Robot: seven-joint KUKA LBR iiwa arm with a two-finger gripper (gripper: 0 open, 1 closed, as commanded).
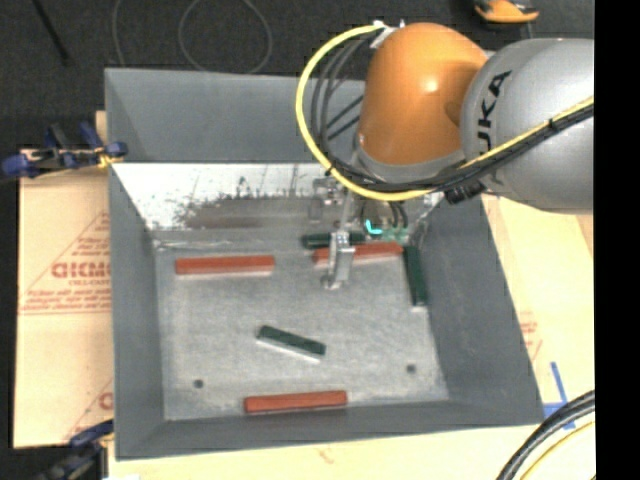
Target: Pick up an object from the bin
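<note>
**Red bar (375, 252) under gripper (340, 264), long axis crosswise in view**

Gripper sits over the bar's end farthest from the arm, and the rest of the bar runs off toward the arm side. Open or closed: can't tell. Green bar (415, 278) lies just past the red bar's arm-side end, square to it.

A long, flat red-brown bar (380, 252) is seen lying on the floor of the grey bin (135, 298), close to the bin's back wall and toward its right side.
</note>
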